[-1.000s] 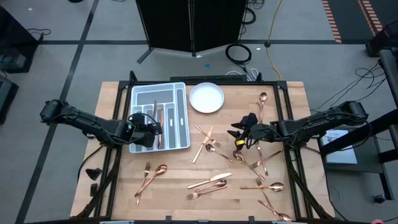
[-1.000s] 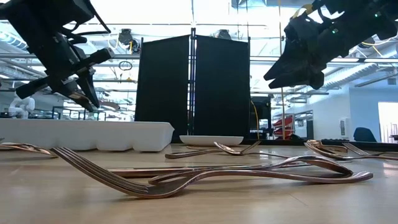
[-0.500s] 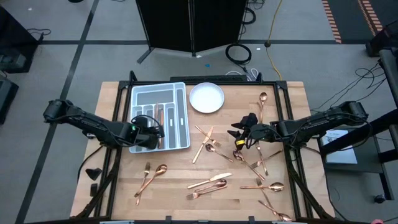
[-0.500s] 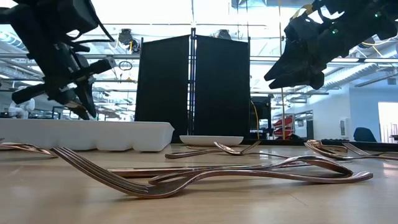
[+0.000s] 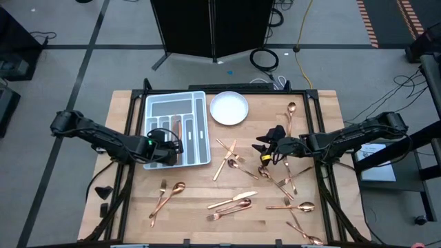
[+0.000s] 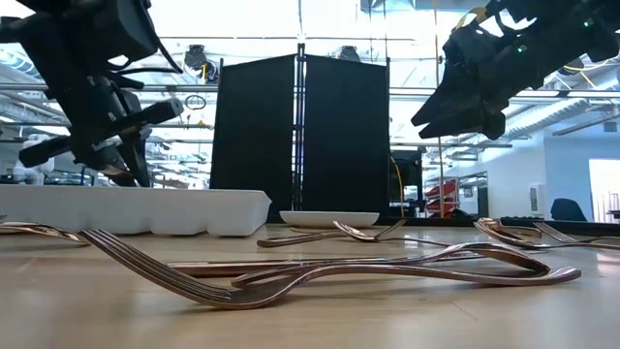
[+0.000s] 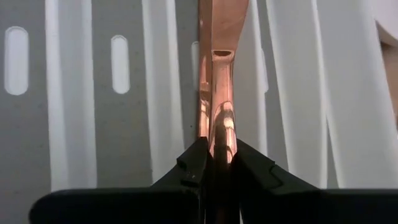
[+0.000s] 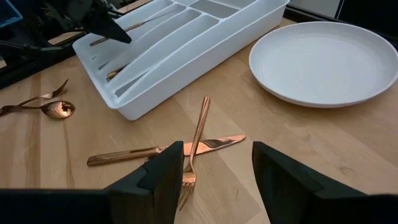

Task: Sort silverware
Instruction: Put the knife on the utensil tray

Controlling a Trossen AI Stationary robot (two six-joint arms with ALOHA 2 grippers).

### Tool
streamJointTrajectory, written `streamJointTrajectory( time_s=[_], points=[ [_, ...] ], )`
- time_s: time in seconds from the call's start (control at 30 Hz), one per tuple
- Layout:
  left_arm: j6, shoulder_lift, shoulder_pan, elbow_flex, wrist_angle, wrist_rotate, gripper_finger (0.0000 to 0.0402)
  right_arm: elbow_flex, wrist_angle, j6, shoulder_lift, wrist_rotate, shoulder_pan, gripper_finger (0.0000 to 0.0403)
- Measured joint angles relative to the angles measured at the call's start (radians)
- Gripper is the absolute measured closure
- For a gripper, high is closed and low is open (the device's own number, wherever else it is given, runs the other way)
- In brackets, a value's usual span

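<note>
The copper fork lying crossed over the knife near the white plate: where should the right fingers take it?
Grip the copper fork mid-handle, from straight above, fingers astride the thin shaft. It lies flat across the copper knife, so the crossing may lift it slightly.

Two dark jointed arms, each ending in black, wedge-shaped fingers (image 8: pixel 158 177).

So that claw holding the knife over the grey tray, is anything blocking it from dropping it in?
Nothing visible blocks it. The left claw is shut on a copper knife, hanging right above one long slot of the tray. Another copper piece already lies in a slot there, but whether it is the same slot I cannot tell.
</note>
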Motion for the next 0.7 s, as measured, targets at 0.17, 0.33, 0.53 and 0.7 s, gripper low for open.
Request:
streamJointTrajectory(
  time_s=[0.17,0.33,0.53,0.7],
  points=[
    [0.000,0.006,0.001,0.000,0.002,0.000,0.0316,0.000,0.000,0.000,0.000,-0.003,0.000,0.0220],
    [0.001,0.006,0.001,0.000,0.005,0.031,0.0295,0.000,0.000,-0.001,0.000,-0.004,0.000,0.0220],
    [0.205,-0.010,0.019,0.024,-0.009,0.056,0.0281,0.000,0.000,-0.006,0.000,-0.004,0.000,0.0220],
    [0.392,-0.037,0.031,0.081,0.000,-0.009,0.0281,0.000,0.000,0.000,0.000,-0.006,0.000,0.0220]
  ],
)
